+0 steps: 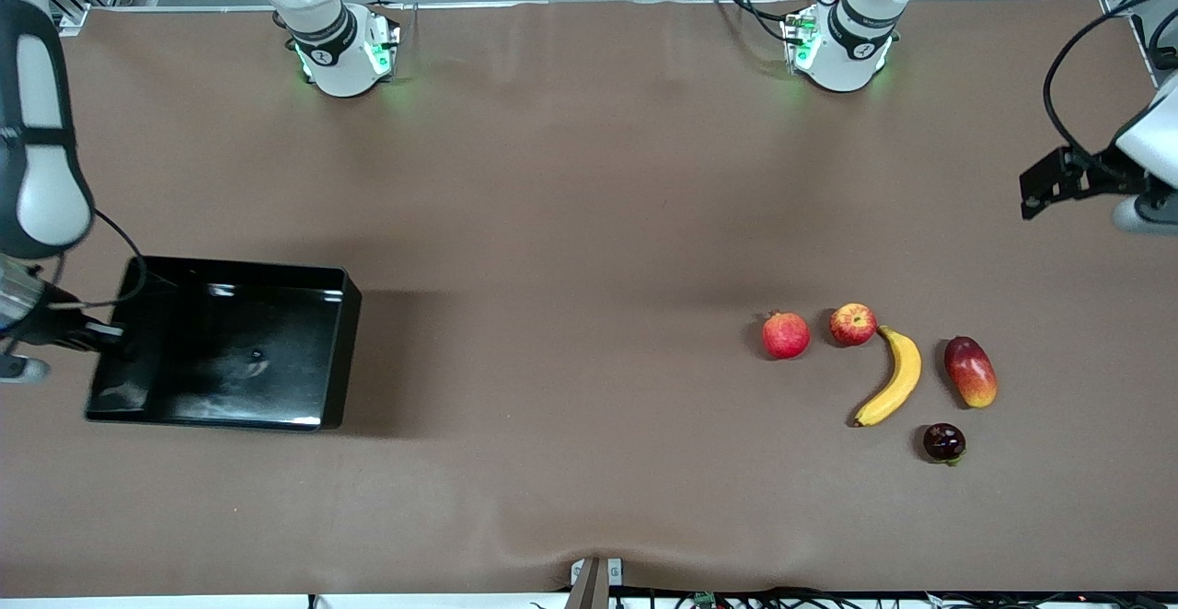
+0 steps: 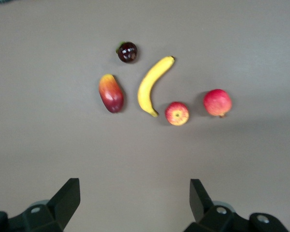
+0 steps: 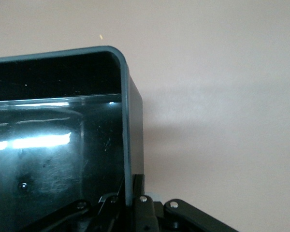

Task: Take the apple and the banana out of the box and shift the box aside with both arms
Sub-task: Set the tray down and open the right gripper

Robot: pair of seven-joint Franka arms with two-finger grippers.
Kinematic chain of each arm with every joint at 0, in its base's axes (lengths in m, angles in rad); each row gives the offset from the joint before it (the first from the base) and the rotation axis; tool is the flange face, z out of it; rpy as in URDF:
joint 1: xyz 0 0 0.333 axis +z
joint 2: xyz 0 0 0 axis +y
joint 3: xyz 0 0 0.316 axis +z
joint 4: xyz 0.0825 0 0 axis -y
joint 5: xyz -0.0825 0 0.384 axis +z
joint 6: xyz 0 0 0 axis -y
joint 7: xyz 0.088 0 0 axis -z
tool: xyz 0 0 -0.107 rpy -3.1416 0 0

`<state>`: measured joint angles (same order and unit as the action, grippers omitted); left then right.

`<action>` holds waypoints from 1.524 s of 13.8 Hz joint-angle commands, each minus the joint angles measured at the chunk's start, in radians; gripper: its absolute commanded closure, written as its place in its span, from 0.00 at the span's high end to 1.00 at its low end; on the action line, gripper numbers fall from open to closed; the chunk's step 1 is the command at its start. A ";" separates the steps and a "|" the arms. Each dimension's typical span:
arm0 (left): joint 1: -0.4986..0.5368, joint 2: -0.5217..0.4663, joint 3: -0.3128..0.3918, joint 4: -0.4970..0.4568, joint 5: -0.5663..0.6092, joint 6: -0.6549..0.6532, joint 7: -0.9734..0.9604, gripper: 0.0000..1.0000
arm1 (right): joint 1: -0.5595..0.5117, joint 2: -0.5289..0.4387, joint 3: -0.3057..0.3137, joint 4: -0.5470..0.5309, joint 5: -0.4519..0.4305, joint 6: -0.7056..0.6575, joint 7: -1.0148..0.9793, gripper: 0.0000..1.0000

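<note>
Your right gripper [image 1: 110, 333] clamped the black tray's [image 1: 221, 407] wall at its end of the table; your left gripper [image 2: 135, 203] hung open over bare cloth — banana [image 1: 895, 379] and apple [image 1: 853, 324] lay at the left arm's end.

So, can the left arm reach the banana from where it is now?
Probably yes. The left gripper is open over bare table, and the banana lies uncovered between the apple and the mango, touching neither, though the apple is close.
</note>
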<state>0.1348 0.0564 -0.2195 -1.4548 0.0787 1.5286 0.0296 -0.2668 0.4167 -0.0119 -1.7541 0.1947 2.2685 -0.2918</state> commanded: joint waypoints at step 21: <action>-0.172 -0.139 0.138 -0.107 -0.074 -0.056 -0.159 1.00 | -0.037 0.091 0.020 0.088 0.029 -0.012 -0.150 1.00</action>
<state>-0.0387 -0.0712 -0.0816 -1.5602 0.0209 1.4696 -0.1227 -0.3074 0.5509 0.0109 -1.6854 0.2337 2.3341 -0.4260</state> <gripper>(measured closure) 0.000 0.004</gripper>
